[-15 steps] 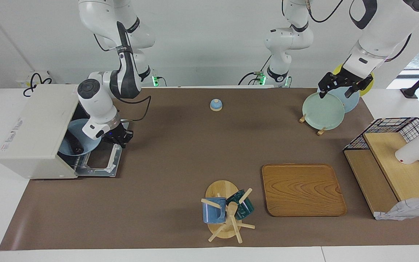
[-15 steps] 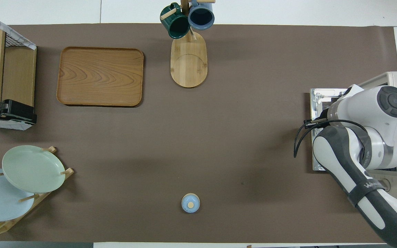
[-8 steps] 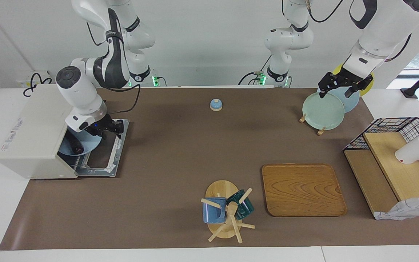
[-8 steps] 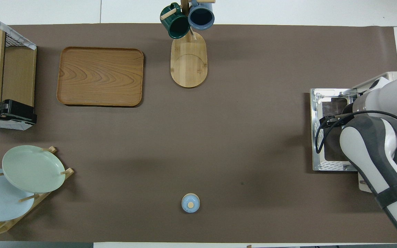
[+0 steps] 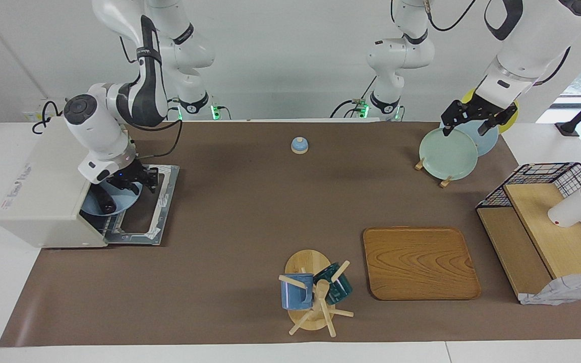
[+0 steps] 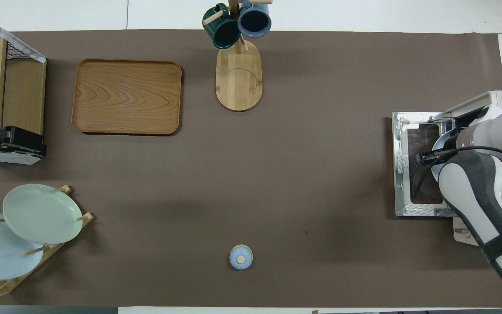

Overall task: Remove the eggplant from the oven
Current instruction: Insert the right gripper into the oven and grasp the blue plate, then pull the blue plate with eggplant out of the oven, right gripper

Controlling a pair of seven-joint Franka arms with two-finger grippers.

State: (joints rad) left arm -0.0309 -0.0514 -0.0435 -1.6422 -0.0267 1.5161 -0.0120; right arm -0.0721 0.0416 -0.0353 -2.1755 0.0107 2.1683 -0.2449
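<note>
The off-white oven [image 5: 51, 181] stands at the right arm's end of the table, its door [image 5: 141, 212] folded down flat on the mat. A light blue plate [image 5: 121, 200] sticks out of the oven's mouth, and the dark eggplant [image 5: 103, 199] lies on it, partly inside. My right gripper [image 5: 138, 183] hangs over the plate's outer rim, just above the open door. In the overhead view the right arm covers the gripper and the eggplant; only the oven [image 6: 501, 100], its door [image 6: 416, 174] and a sliver of plate [image 6: 445, 138] show. My left gripper [image 5: 466, 126] waits open over the plate rack.
A small blue bell [image 5: 299, 145] sits near the robots. A mug tree [image 5: 313, 295] and a wooden tray [image 5: 420, 262] lie far from them. A plate rack [image 5: 448, 153] and a wire shelf [image 5: 547, 222] with a white cup [image 5: 570, 209] fill the left arm's end.
My right arm has swung toward the oven, carrying its gripper from above the door's outer edge to the plate's rim. The left arm has not moved.
</note>
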